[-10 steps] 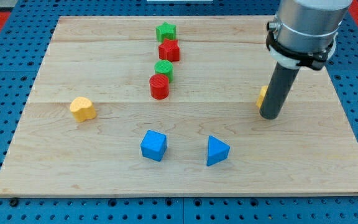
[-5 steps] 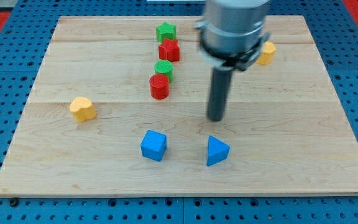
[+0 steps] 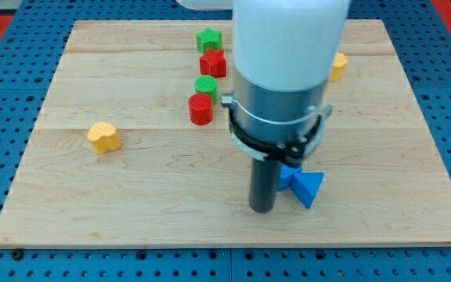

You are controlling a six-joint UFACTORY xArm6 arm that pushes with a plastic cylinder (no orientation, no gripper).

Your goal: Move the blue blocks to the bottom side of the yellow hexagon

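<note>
Two blue blocks show, one touching my tip [image 3: 261, 208] on the tip's right; yellow hexagon [image 3: 337, 66] sits well above it. No pincer on this rod.

Pale, smooth, grained wood board [image 3: 131, 180]; matt plastic-looking blue blocks [image 3: 304, 186].

The way rightward from my tip [image 3: 261, 208] is blocked by the blue cube [image 3: 307, 188] just beside it.
</note>
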